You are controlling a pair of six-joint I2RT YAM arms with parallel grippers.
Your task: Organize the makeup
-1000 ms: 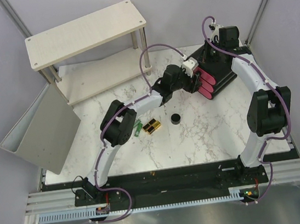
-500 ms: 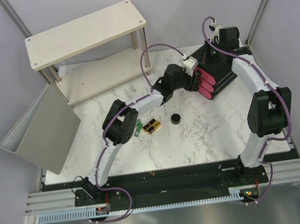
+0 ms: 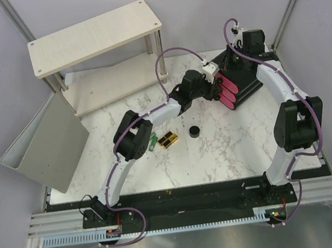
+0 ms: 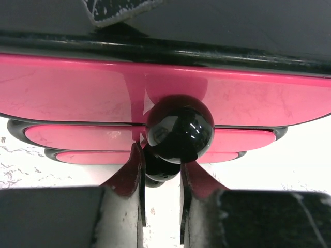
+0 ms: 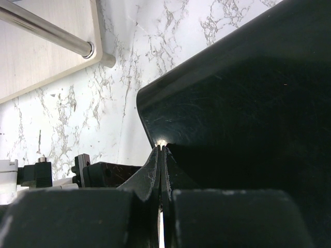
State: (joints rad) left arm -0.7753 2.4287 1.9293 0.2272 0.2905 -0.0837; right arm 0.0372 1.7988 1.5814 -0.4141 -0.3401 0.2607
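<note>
Slippage is our main worry: our left gripper stands narrow around a glossy black knob on the pink-fronted box, and we cannot tell whether it bites. A pull could skid off, or drag the box unless our right gripper, pinched shut against its edge, braces it. The jar, gold case and green tube lie on the table, well apart from the box.

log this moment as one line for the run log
left gripper: shut on black drawer knob | right gripper: shut, tips against black box | round black jar, black-and-gold case: loose on table
</note>
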